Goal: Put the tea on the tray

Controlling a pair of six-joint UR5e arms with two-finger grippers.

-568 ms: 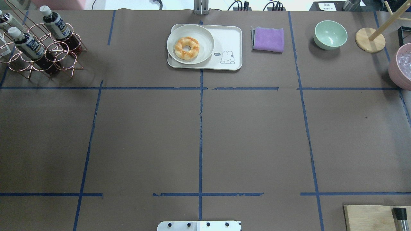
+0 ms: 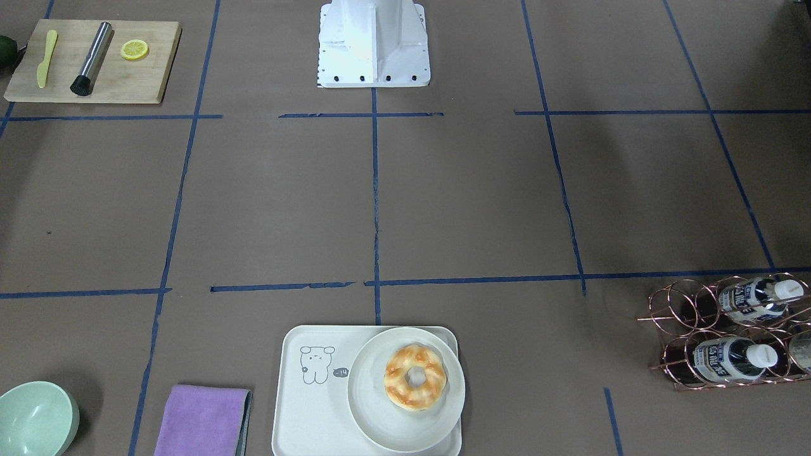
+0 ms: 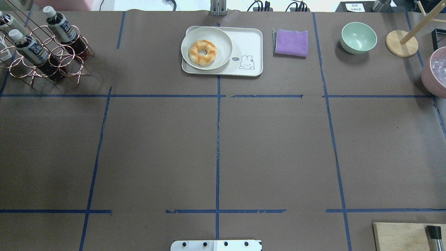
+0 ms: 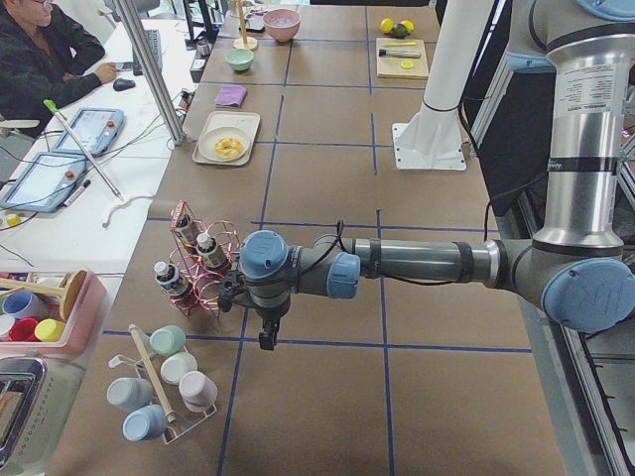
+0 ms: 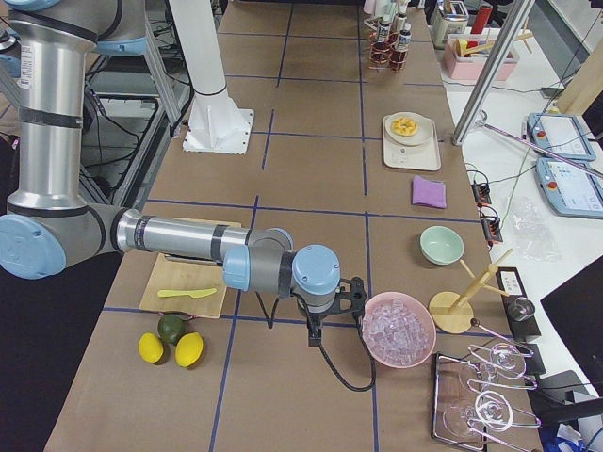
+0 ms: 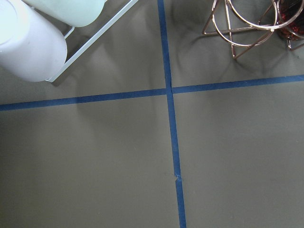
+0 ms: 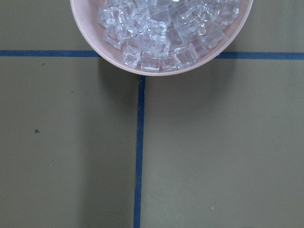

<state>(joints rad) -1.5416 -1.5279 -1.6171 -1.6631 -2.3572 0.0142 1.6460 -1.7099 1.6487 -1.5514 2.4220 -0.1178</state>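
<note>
- Three tea bottles (image 3: 29,48) sit slanted in the rings of a copper wire rack (image 3: 59,57), white caps up and dark liquid inside. The rack is at the table's far corner on the robot's left.
- None of the tea is on the tray (image 3: 249,42). The tray lies at the middle of the far edge, well apart from the rack.
- The tray carries a round cream plate (image 3: 223,38) on its left part in the overhead view. A glazed doughnut (image 3: 202,52) rests on the plate. The tray's bear drawing is uncovered beside the plate.
- The left gripper (image 4: 266,337) hangs pointing down over the brown paper, near the rack on the robot's side and touching no bottle. Only the side view shows it, so it cannot be told whether its fingers are apart or together.
- The left wrist view shows a rack foot (image 6: 237,28), pale cups on a white wire stand and blue tape lines.
- The right gripper (image 5: 314,334) is at the opposite end of the table, far from the tea. It is just beside a pink bowl (image 7: 90,28) heaped with ice cubes (image 7: 166,23). Its finger state likewise cannot be told.
- A purple cloth (image 3: 291,42) and a green bowl (image 3: 359,36) lie to the right of the tray.
</note>
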